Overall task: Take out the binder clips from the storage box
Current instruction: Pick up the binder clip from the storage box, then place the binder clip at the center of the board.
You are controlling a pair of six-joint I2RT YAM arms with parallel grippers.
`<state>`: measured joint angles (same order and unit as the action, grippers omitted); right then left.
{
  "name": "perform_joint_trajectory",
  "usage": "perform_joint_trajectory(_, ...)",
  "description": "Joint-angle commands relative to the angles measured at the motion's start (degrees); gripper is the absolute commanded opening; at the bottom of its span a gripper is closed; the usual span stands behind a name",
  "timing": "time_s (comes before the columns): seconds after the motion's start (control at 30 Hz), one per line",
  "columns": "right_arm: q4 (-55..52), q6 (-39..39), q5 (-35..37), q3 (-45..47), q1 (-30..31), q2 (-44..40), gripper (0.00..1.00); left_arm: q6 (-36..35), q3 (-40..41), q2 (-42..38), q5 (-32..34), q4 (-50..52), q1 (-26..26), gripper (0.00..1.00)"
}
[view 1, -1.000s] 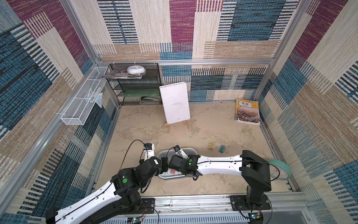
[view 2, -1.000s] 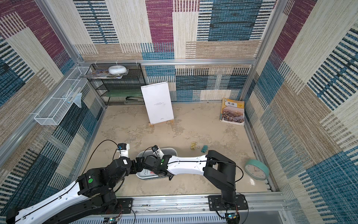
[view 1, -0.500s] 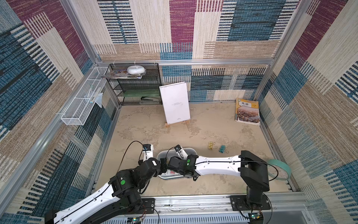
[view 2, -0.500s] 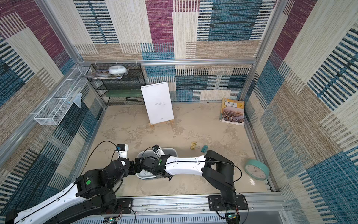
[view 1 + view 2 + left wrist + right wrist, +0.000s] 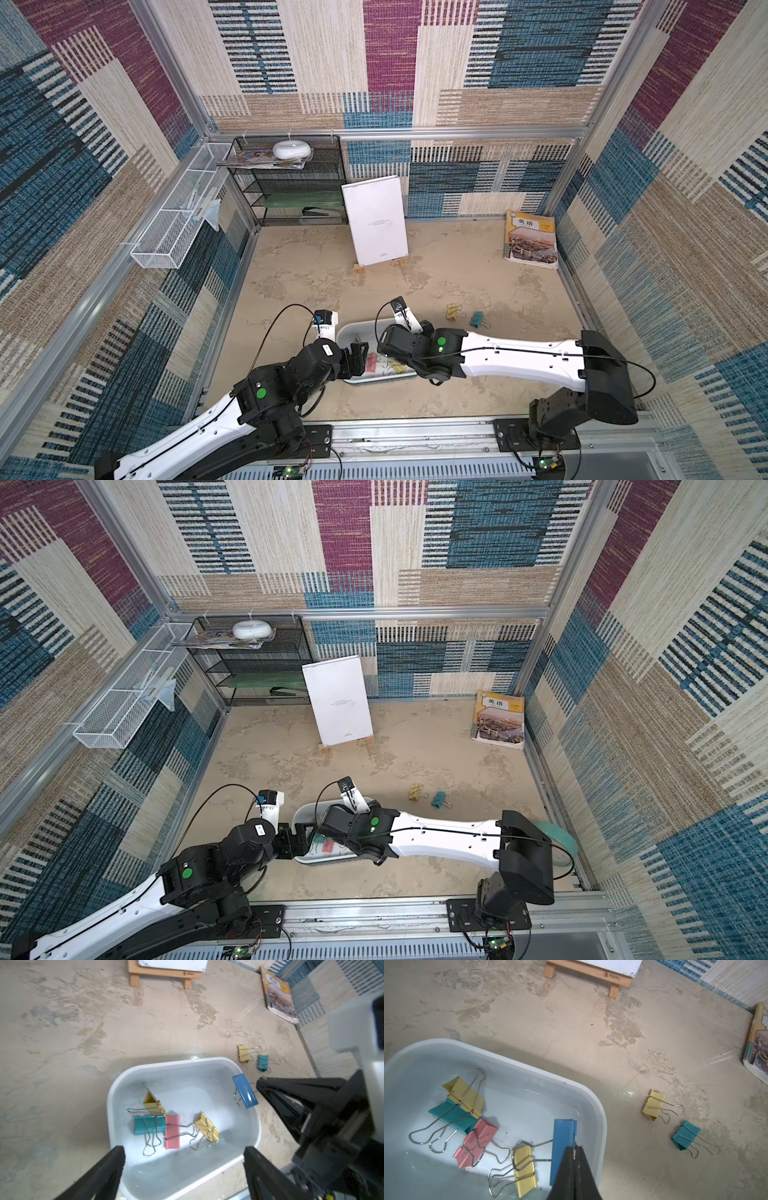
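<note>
Wire loops (image 5: 419, 1136) look the surest hold on light, stiff, slick binder clips (image 5: 172, 1132): right gripper (image 5: 574, 1148) pinches the handle of the blue clip (image 5: 563, 1138) at the storage box (image 5: 601, 1132) edge; left gripper (image 5: 184, 1149) gapes over four inside.

Showing glossy, smooth plastic on the storage box (image 5: 178, 1061), shiny metal wire on the binder clips (image 5: 172, 1131), a matt mottled floor (image 5: 104, 1022), bare wood on the easel (image 5: 587, 969).
</note>
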<state>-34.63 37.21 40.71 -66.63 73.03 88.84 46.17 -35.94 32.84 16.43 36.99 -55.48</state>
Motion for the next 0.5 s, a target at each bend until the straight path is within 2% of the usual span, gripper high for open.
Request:
perform_joint_trajectory(0.0,3.70,-1.42,-2.81,2.38,-2.01,-4.20,0.00,-1.97,1.99,-2.63,-9.56,-5.47,0.03,0.94)
perform_joint_trajectory(0.17,10.39,-2.97,-8.66,9.28,-6.55,-14.25,0.00,-2.92,5.25,-5.68,-15.29,-10.69,0.05,0.95)
perform_joint_trajectory(0.3,12.13,-2.94,-12.33,13.55,-10.98,-21.34,0.00,-3.72,5.01,-4.69,-18.47,-13.48,0.04,0.96)
perform_joint_trajectory(0.47,12.13,-2.65,-13.40,18.86,-17.86,-29.89,0.00,-4.28,4.84,-1.94,-19.57,-16.75,0.05,0.97)
